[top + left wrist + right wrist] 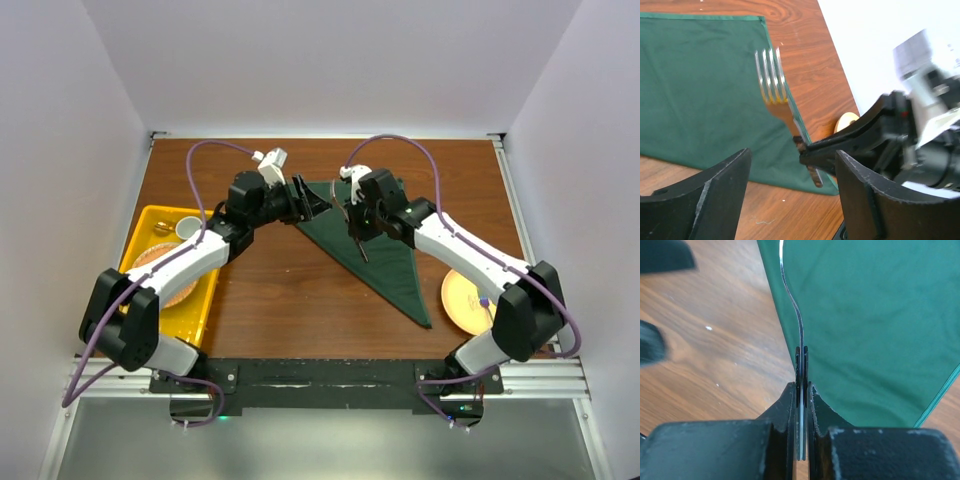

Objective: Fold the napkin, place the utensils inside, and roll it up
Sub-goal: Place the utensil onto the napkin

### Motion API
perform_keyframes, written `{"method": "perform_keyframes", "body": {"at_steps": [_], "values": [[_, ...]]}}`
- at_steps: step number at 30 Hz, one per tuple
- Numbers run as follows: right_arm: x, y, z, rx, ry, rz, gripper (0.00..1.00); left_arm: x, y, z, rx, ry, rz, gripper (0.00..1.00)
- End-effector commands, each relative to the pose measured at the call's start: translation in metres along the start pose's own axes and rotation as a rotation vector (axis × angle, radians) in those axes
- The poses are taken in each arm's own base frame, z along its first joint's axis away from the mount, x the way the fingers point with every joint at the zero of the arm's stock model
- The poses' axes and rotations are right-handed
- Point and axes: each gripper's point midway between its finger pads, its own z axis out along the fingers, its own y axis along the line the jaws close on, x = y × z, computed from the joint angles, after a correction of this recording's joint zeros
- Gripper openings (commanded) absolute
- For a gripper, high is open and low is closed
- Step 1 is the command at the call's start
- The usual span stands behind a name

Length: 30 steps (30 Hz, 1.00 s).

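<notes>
While the right gripper clamps the fork by its handle over the green napkin's left edge at centre frame, the left gripper gapes wide, holding nothing.

The dark green cloth napkin lies flat mid-table, folded into a triangle, tip toward the near edge. The thin metal fork, pinched by its handle, stands over the napkin's left edge.
</notes>
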Motion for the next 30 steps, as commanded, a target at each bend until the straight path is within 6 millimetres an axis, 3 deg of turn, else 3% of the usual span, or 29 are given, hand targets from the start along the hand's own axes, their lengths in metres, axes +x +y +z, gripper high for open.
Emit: {"method": "perform_keyframes", "body": {"at_steps": [1,3,4,6,7,8,12,14,18,25,30], "values": [[-0.002,0.0,0.013,0.029,0.006,-0.07,0.0,-0.012,0.017,-0.002,-0.106,-0.065,-0.005,0.69],[-0.006,0.0,0.019,0.072,0.011,-0.121,0.0,-0.019,0.029,-0.013,-0.196,-0.114,-0.011,0.64],[0.0,-0.001,0.03,0.09,0.046,-0.163,0.0,-0.03,0.045,-0.022,-0.296,-0.187,-0.016,0.64],[-0.002,-0.004,0.038,0.17,0.075,-0.219,0.0,-0.037,0.058,-0.048,-0.407,-0.266,-0.033,0.64],[0.005,-0.008,0.042,0.207,0.111,-0.245,0.0,-0.04,0.075,-0.064,-0.508,-0.314,-0.039,0.64],[0.012,-0.009,0.058,0.245,0.152,-0.268,0.0,-0.045,0.074,-0.08,-0.525,-0.36,-0.039,0.64],[0.02,-0.027,0.074,0.409,0.192,-0.358,0.0,-0.053,0.076,-0.113,-0.586,-0.439,-0.003,0.64],[0.019,-0.026,0.079,0.43,0.182,-0.382,0.0,-0.054,0.075,-0.125,-0.603,-0.458,0.007,0.64],[0.024,-0.025,0.092,0.481,0.202,-0.431,0.0,-0.051,0.078,-0.133,-0.617,-0.46,0.019,0.64],[0.028,-0.015,0.099,0.545,0.208,-0.523,0.0,-0.04,0.08,-0.129,-0.601,-0.423,0.006,0.64],[0.031,-0.011,0.103,0.607,0.21,-0.58,0.0,-0.043,0.077,-0.134,-0.596,-0.441,0.006,0.64]]}}
